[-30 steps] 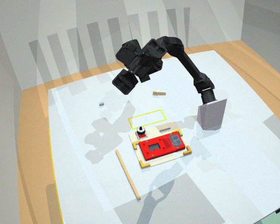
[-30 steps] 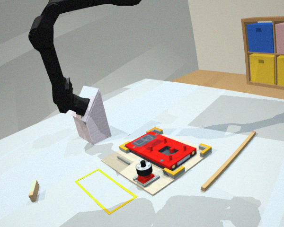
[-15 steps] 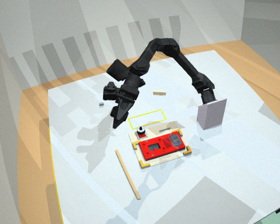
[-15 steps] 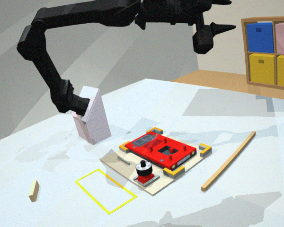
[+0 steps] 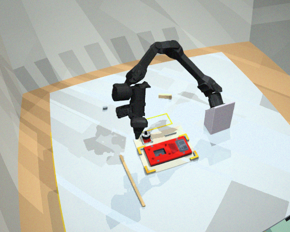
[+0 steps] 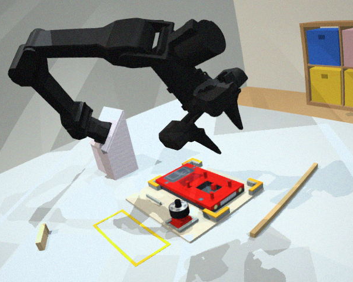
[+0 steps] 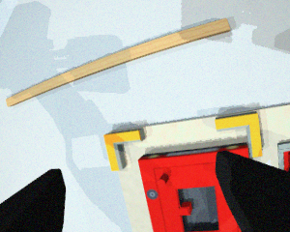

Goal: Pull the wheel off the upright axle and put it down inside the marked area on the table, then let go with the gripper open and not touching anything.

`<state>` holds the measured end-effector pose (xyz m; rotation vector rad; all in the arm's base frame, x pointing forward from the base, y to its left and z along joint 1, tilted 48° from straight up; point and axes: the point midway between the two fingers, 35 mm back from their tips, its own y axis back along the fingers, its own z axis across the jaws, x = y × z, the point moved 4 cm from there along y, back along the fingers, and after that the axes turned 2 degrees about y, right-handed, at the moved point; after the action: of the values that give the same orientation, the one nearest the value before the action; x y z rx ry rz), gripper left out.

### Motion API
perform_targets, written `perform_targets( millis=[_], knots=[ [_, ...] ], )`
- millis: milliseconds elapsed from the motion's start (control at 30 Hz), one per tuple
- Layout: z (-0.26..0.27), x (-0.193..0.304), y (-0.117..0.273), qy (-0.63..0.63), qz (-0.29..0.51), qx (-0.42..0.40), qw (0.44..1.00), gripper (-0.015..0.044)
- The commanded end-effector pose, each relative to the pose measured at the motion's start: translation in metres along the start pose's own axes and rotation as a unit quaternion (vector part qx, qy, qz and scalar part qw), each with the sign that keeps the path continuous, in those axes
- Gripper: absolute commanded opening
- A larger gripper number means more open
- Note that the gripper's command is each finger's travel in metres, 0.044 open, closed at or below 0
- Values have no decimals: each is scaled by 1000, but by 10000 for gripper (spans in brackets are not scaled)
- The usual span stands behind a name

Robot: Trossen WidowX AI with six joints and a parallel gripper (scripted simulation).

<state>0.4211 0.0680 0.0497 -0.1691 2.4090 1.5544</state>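
Overhead, the gripper point(image 6: 228, 138) hangs in the air above the red plate point(image 6: 200, 183), fingers parted and holding nothing; both dark fingertips frame the wrist view with open space between them. It touches nothing.

Wheel point(image 6: 179, 209): seated on its upright axle point(image 6: 177, 202), on a small red block at the near corner of the cream board point(image 6: 197, 230). In the top view the wheel point(image 5: 145, 135) sits just beside the finger tips, but the exterior view shows the gripper well above it and farther back.

Marked area point(image 6: 130, 235): yellow outline on the table point(image 6: 307, 258), just left of the board's near edge in the exterior view. Nothing lies inside it except shadow.

Yellow corner brackets point(image 6: 255, 185) ring the red plate. A long wooden strip point(image 6: 285, 200) lies on the table to the right of the board, apart from it. A short wooden block point(image 6: 41, 237) lies far left, near the table edge. A pale wedge-shaped stand point(image 6: 116, 145) carries the arm's base behind the board.
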Motion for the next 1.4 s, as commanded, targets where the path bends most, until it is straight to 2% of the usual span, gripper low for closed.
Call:
perform_targets(
  millis=[0, 133, 200, 633, 967, 1167, 1300, 1367],
  knots=[
    [-48, 22, -3, 35, 59, 106, 992, 300],
    [-90, 39, 2, 77, 111, 193, 972, 300],
    [-96, 41, 4, 84, 119, 206, 968, 300],
    [-87, 45, -2, 84, 119, 205, 968, 300],
    [-115, 57, -61, 84, 119, 206, 968, 300],
    [-117, 58, -67, 84, 119, 207, 967, 300],
    [-116, 58, -64, 82, 123, 205, 968, 195],
    [-116, 58, -64, 82, 123, 205, 968, 182]
  ],
)
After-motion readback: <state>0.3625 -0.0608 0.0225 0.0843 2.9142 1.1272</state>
